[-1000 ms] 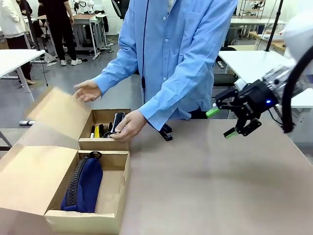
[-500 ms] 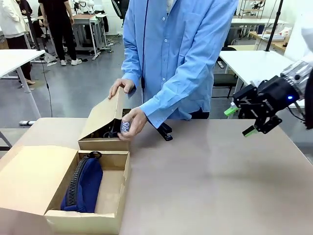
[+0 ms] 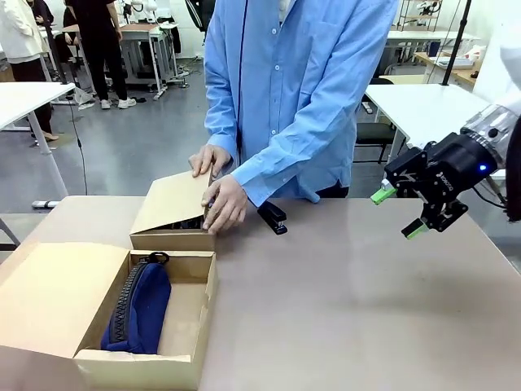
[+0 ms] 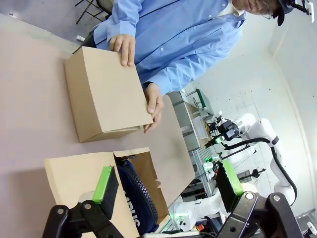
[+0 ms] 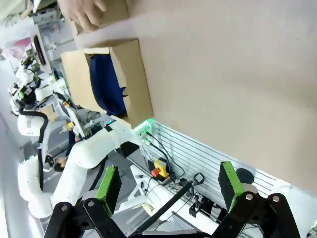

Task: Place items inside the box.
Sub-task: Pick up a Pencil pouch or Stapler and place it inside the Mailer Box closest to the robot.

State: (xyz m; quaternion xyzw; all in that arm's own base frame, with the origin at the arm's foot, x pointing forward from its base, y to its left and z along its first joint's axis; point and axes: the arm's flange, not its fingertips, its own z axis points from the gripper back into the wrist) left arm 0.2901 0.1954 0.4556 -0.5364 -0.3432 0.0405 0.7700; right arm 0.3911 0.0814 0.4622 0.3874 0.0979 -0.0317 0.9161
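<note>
Tan tabletop (image 3: 366, 309): right gripper (image 3: 398, 213), frame right, jaws wide, empty; left gripper (image 4: 167, 179) likewise; navy zip pouch (image 3: 140, 308) in cardboard box (image 3: 138, 371).

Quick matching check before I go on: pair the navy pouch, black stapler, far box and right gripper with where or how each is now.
Things: 1 navy pouch; 2 black stapler; 3 far box; 4 right gripper.
States: A open, in the air at the right; B lid lowered, person's hands on it; C lying in the open near box; D on the table, outside both boxes.
Pairs: 1-C, 2-D, 3-B, 4-A.
</note>
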